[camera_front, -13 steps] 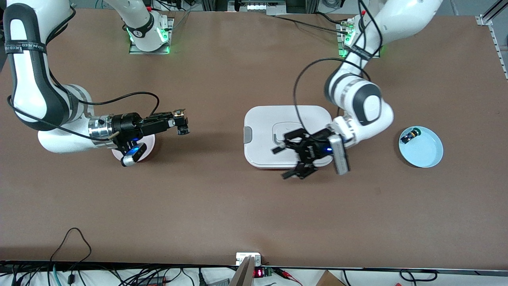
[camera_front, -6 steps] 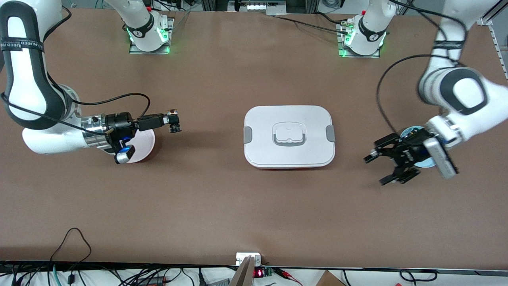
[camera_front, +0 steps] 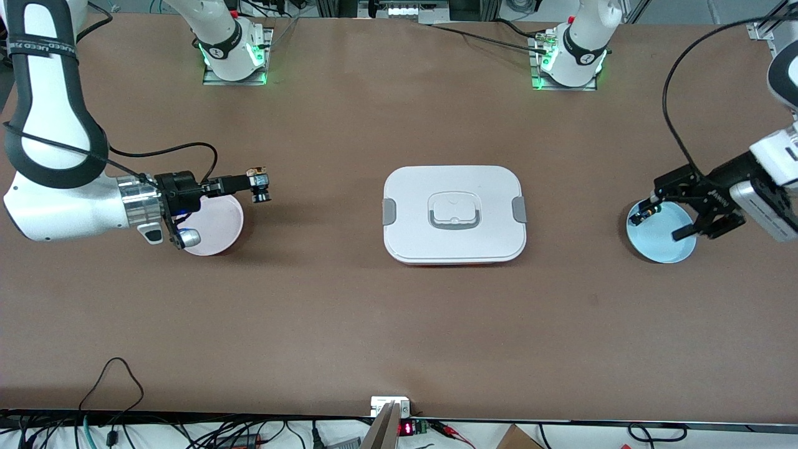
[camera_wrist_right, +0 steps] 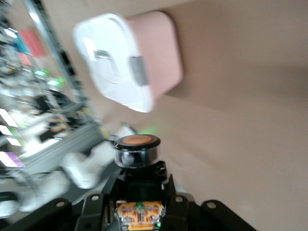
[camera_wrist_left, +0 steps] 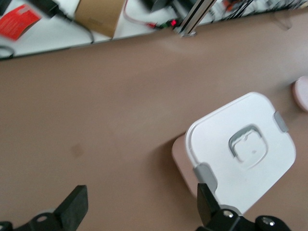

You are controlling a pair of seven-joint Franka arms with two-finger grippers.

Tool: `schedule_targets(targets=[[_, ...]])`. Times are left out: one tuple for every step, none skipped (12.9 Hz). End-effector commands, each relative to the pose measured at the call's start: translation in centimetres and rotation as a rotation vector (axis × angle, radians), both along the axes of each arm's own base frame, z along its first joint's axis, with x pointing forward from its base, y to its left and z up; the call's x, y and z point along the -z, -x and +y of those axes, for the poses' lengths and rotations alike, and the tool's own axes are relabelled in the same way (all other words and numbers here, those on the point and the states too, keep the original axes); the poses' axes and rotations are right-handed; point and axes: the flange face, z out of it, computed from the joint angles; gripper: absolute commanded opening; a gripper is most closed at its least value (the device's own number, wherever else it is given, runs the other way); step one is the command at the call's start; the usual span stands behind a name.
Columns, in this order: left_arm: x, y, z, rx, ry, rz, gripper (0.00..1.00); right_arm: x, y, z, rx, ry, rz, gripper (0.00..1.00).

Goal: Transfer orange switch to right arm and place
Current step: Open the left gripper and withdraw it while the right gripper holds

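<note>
Two arms hang over the brown surface [camera_front: 349, 324]. At its own end, the right gripper [camera_front: 260, 187] is clamped on the orange switch [camera_wrist_right: 136, 153], held in the air just beside the pink plate [camera_front: 218, 224]. Over the blue plate [camera_front: 662, 249], the left gripper [camera_front: 666, 217] has its fingers spread wide with nothing between them. One white lidded box [camera_front: 454, 215] sits between the plates.
</note>
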Motion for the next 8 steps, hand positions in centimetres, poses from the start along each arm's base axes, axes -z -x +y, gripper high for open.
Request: schedule_targets(targets=[[-3.2,2.3,-0.7,-0.096,-0.154,0.089,1.0,-0.9,0.3,-0.4,-0.158,0.091,-0.11,0.15],[-4.1,2.7,-0.6,-0.14,-0.22,0.136,1.0,-1.0,0.5,-0.4,-0.213,0.127,-0.148,0.15],[-4.9,3.1,-0.9,-0.208,-0.262,0.194,1.0,-1.1,0.7,-0.3,-0.258,0.155,-0.17,0.15],[-5.5,3.4,-0.9,-0.266,-0.309,0.237,1.0,-1.4,0.9,-0.1,-0.299,0.183,-0.192,0.15],[-6.4,3.7,-1.1,-0.308,-0.348,0.257,1.0,-1.5,0.9,-0.1,-0.347,0.216,-0.227,0.15],[-6.6,3.9,-1.1,-0.337,-0.356,0.277,1.0,-1.8,0.9,0.0,-0.421,0.26,-0.282,0.15],[-6.5,3.9,-0.8,-0.36,-0.354,0.292,1.0,-2.2,1.1,0.3,-0.504,0.29,-0.328,0.15],[-6.4,4.0,-0.6,-0.393,-0.351,0.308,1.0,-2.5,1.1,0.0,-0.588,0.325,-0.37,0.15]])
